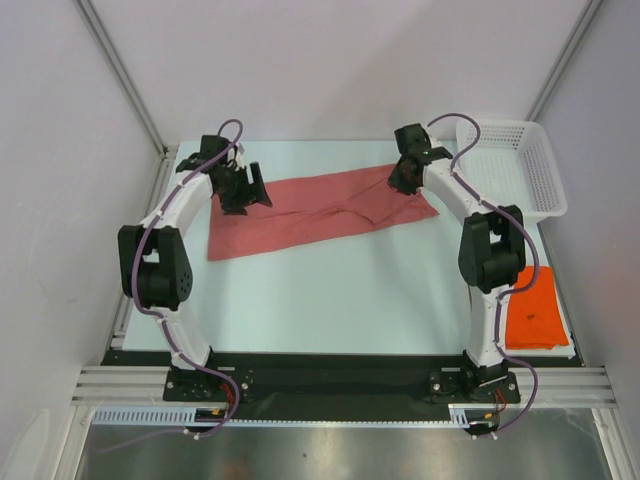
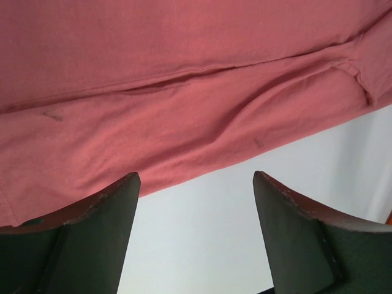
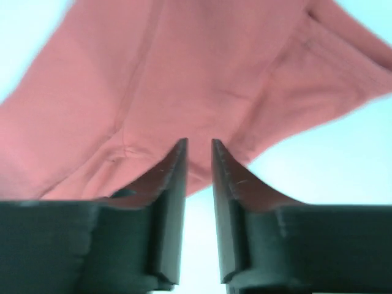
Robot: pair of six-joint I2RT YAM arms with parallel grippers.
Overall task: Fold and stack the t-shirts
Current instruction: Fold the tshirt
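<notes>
The dusty pink-red t-shirt (image 1: 320,212) lies in a long folded strip across the far part of the table. My left gripper (image 1: 246,190) hovers at the strip's left end. In the left wrist view it (image 2: 196,175) stands wide open, with the shirt's edge (image 2: 184,92) just past the tips and bare table between the fingers. My right gripper (image 1: 405,180) is at the strip's right end. Its jaws (image 3: 199,142) are drawn in to a narrow gap, and the shirt's hem (image 3: 196,73) lies at the tips. The orange t-shirt (image 1: 533,312) lies folded flat at the near right.
A white perforated basket (image 1: 553,190) stands at the far right, just beyond the right arm's elbow. The pale table top (image 1: 350,290) stretches between the two arms. Metal rails frame the table's left and near edges.
</notes>
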